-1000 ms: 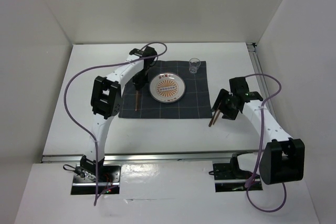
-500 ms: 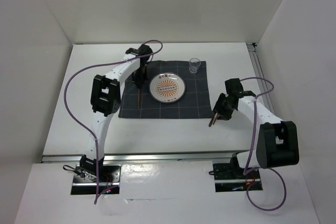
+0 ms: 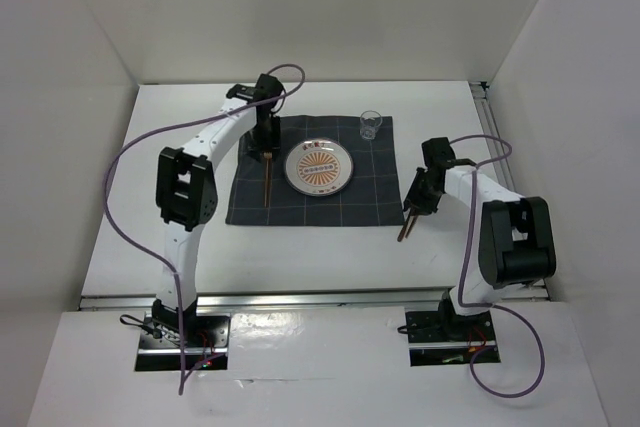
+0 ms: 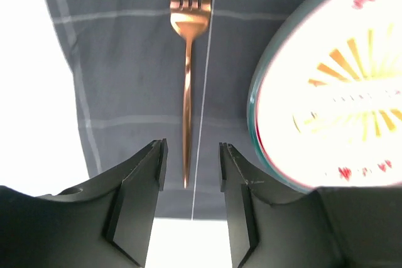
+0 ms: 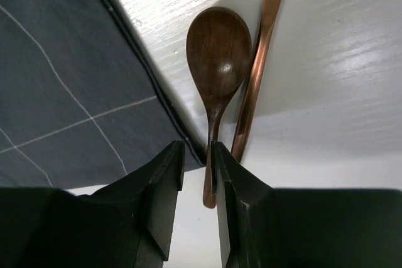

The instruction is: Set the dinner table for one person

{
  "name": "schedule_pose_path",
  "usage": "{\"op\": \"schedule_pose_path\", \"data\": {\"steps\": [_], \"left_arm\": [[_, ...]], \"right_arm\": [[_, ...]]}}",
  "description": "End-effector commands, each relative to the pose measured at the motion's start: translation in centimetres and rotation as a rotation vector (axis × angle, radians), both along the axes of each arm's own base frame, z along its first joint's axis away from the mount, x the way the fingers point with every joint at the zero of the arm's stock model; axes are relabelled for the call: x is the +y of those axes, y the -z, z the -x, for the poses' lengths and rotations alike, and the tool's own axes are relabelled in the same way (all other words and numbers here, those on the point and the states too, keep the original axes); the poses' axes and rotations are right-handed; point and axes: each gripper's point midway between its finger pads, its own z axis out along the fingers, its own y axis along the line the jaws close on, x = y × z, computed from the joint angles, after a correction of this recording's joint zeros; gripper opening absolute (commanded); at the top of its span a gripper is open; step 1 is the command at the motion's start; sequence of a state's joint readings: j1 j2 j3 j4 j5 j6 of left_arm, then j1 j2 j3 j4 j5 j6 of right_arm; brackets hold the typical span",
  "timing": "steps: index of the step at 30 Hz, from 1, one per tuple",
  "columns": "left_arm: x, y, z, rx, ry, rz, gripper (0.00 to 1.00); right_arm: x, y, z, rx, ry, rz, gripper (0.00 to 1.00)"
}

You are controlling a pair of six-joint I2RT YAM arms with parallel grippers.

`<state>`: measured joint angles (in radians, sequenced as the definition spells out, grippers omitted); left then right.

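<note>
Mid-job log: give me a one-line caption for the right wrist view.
Right gripper straddling the handle of the wooden spoon, copper utensil alongside on the dinner table, checked cloth at left.

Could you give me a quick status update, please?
Left gripper open over fork; fork on cloth beside plate. Right gripper slightly open astride spoon handle, on bare table. Copper utensil close beside spoon.

Left gripper (image 4: 190, 155) half open, right gripper (image 5: 198, 155) barely parted, both downward.
</note>
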<state>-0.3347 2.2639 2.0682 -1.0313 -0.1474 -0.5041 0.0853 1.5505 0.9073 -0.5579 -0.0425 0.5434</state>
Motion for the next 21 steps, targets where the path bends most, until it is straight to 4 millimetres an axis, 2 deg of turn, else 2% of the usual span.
{"op": "schedule_pose_path", "data": {"steps": [1,2,3,6,7,11,15,17,19,21], "left_arm": [[-0.5,-5.8,0.9,-0.099,0.0,0.059,0.55],[-0.4,-6.0,1.2,-0.107,0.0,0.062,0.55],[-0.4,-7.5,1.3,-0.138,0.0,0.073,0.55],[-0.6,-8.7,2.0,-0.157,0.001,0.084,0.55],[-0.6,-9.8,2.2,-0.181,0.002,0.093,0.55],[-0.5,-10.9,3.0,-0.191,0.007,0.087,0.55],[-0.1,-11.9,3.6,-0.206,0.004,0.084,0.55],[-0.1,-12.3,3.7,-0.216,0.004,0.087,0.55],[0.0,-12.4,3.9,-0.216,0.004,0.087,0.55],[-0.1,-12.9,4.0,-0.223,0.007,0.099,0.55]], "right_arm": [[-0.4,-0.7,-2.2,-0.059,0.002,0.033,0.35],[-0.6,-0.6,-2.2,-0.059,0.005,0.041,0.35],[-0.6,-0.3,-2.2,-0.047,0.005,0.042,0.35],[-0.8,0.3,-1.8,-0.028,0.017,0.051,0.35],[-0.8,0.3,-1.8,-0.027,0.017,0.051,0.35],[-0.9,0.6,-1.9,-0.036,0.021,0.059,0.39],[-1.0,1.5,-1.5,-0.011,0.02,0.061,0.39],[-1.2,2.6,-1.2,0.014,0.023,0.073,0.39],[-1.2,3.0,-1.1,0.024,0.023,0.075,0.35],[-1.7,2.7,-1.2,0.027,0.032,0.102,0.22]]}}
